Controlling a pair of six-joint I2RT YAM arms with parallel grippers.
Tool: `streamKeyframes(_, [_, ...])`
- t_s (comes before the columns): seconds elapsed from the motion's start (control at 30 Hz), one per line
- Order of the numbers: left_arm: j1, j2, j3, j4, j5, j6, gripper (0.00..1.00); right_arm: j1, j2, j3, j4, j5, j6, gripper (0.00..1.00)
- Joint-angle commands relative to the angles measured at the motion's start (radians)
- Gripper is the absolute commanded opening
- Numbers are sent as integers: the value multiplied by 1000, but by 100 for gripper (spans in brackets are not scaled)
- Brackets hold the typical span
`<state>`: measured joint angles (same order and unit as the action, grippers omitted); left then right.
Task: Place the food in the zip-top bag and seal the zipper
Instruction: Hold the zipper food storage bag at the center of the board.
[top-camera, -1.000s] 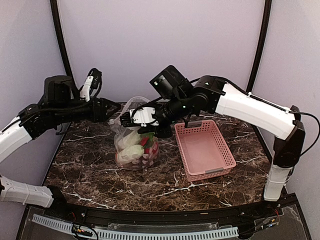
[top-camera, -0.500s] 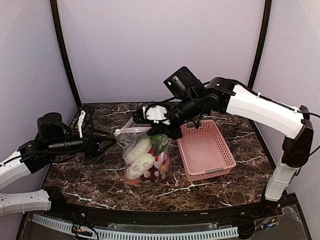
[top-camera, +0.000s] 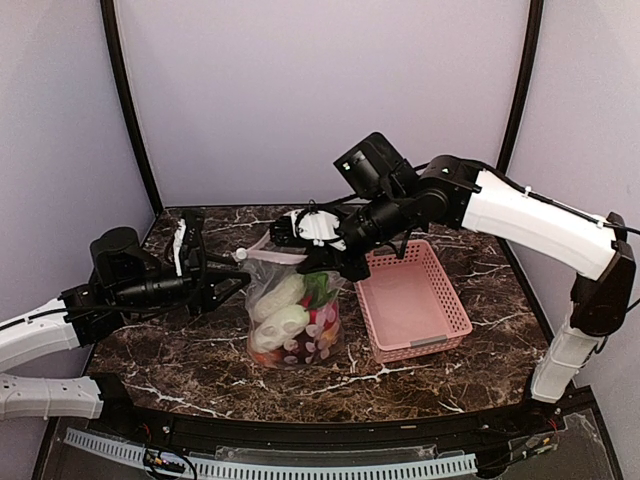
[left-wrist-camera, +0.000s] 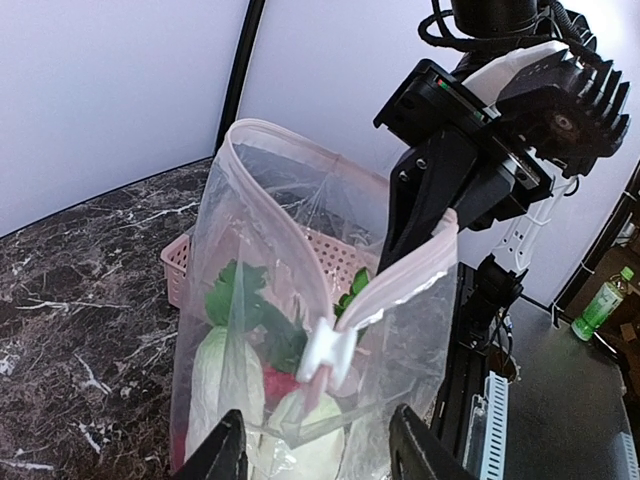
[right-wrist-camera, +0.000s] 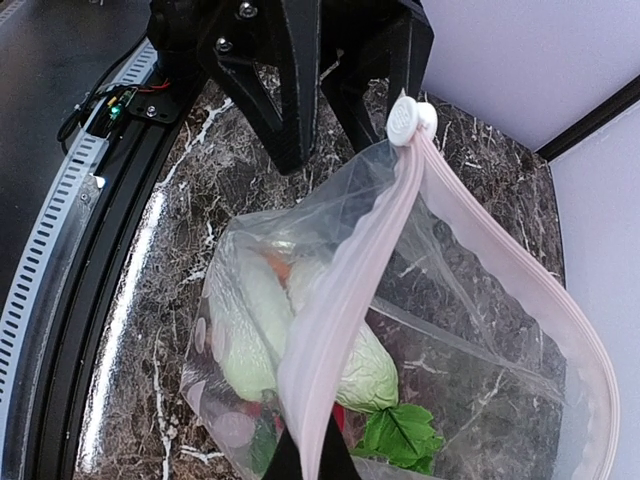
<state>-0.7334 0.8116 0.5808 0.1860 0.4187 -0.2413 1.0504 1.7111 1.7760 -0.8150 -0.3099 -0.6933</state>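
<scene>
The zip-top bag hangs upright above the table with the food inside: white oblong pieces, green leaves and red fruits. My right gripper is shut on the pink zipper strip at the bag's mouth and holds it up; its fingertips pinch the strip. The mouth gapes open behind the strip. The white slider tab sits at the strip's near-left end. My left gripper is open, its fingers level with the bag and just short of the slider.
The pink mesh basket stands to the right of the bag and shows no food in it; it also shows behind the bag in the left wrist view. The dark marble table lies around them.
The right gripper shifted the bag right, and it still hangs upright. The left arm dropped back to the left, then moved right toward the slider end.
</scene>
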Motion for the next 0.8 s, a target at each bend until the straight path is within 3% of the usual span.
streamKeyframes(0.0, [-5,17,-29,111,-32,50,44,-4,-21,-4,32,-25,24,0])
streamKeyframes(0.23, [-6,84,-30,192,-34,85,38,-5,-20,-9,29,-29,30,0])
streamKeyframes(0.5, [-5,111,-44,253,-55,99,18,-4,-4,-3,29,-17,30,0])
streamKeyframes(0.77, [-6,33,-15,175,-123,145,2,-5,-5,-16,28,6,16,0])
